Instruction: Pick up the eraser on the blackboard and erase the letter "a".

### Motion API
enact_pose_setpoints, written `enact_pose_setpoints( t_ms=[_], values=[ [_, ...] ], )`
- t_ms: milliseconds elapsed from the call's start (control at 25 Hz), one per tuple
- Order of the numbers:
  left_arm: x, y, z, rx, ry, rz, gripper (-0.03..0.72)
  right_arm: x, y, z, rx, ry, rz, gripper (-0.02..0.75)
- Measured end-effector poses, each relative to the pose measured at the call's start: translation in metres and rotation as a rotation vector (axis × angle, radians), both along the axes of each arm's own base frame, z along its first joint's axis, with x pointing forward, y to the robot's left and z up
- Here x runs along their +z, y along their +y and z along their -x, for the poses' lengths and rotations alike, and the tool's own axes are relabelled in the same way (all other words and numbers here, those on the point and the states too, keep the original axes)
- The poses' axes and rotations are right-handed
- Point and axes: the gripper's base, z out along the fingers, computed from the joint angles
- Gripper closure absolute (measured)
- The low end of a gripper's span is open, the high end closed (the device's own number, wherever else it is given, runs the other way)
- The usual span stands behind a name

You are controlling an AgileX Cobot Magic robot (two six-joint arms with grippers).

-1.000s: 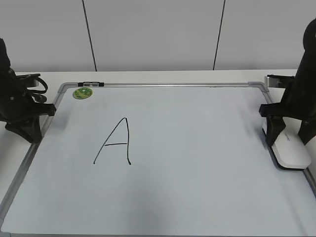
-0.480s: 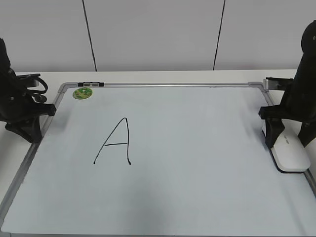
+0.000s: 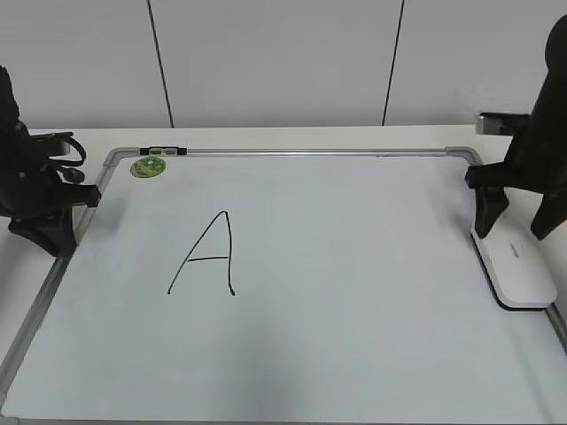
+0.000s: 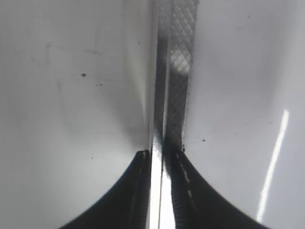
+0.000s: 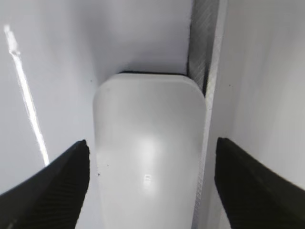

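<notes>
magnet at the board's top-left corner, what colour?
Green, with a pale pattern in the middle; the magnet shows best in the exterior view.

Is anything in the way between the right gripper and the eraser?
Nothing visible. The right gripper hangs right above the eraser, jaws open on either side, with only air between. The eraser lies against the whiteboard frame.

A large handwritten capital "A" [image 3: 205, 254] stands in black marker on the whiteboard [image 3: 354, 354].
</notes>
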Motion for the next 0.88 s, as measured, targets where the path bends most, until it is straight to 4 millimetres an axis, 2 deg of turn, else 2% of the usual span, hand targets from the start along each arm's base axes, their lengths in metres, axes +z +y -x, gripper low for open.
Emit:
enact_pose_setpoints(
  t_ms=[120, 320, 400, 560, 720, 880],
  values=[
    [0.017, 0.001, -0.001, -0.012, -0.024, -0.012, 0.469, 0.018, -0.001, 0.0, -0.006, -0.05, 0.011, 0.131],
    [0.062, 0.005, 0.002, -0.036, -0.118, -0.051, 0.131, 0.038, -0.001, 0.004, -0.026, -0.09, 0.014, 0.131],
    [0.077, 0.007, 0.008, -0.043, -0.136, -0.07, 0.057, 0.045, -0.001, 0.006, -0.053, -0.104, 0.013, 0.131],
    [0.105, 0.009, 0.019, -0.048, -0.164, -0.09, 0.033, 0.06, 0.0, 0.015, -0.083, -0.133, 0.004, 0.134],
    [0.133, 0.006, 0.033, -0.095, -0.197, -0.131, 0.085, 0.077, 0.002, 0.03, -0.099, -0.158, -0.021, 0.146],
    [0.167, -0.005, 0.054, -0.147, -0.266, -0.173, 0.101, 0.087, 0.007, 0.047, -0.108, -0.164, -0.046, 0.15]
  ],
)
